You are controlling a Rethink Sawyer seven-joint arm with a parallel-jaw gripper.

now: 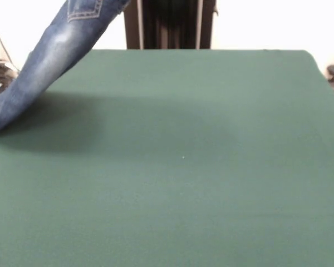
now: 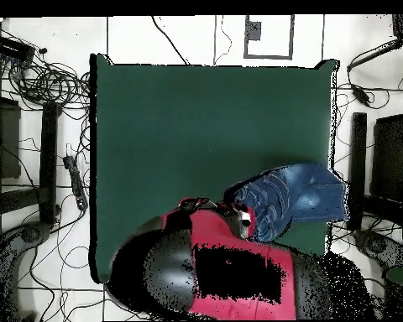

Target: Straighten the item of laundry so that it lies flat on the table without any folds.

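The blue denim jeans (image 1: 50, 61) hang raised, stretched slantwise from above the picture's top down to the left edge of the dark green table (image 1: 183, 167), where one leg end touches the top. In the overhead view the jeans (image 2: 293, 197) lie bunched at the table's (image 2: 196, 126) right side, near the robot's edge, and reach the table's right border. My gripper (image 2: 243, 218) shows only in the overhead view, at the end of the red and black arm (image 2: 213, 251), right at the jeans' near end. It holds the cloth up. The front view hides the gripper.
The robot's pedestal (image 1: 170, 25) stands behind the table's far edge. Coiled cables (image 2: 45, 84) and dark stands (image 2: 49, 159) lie on the floor beside the table. Another dark stand (image 2: 358, 168) is close to the jeans' side.
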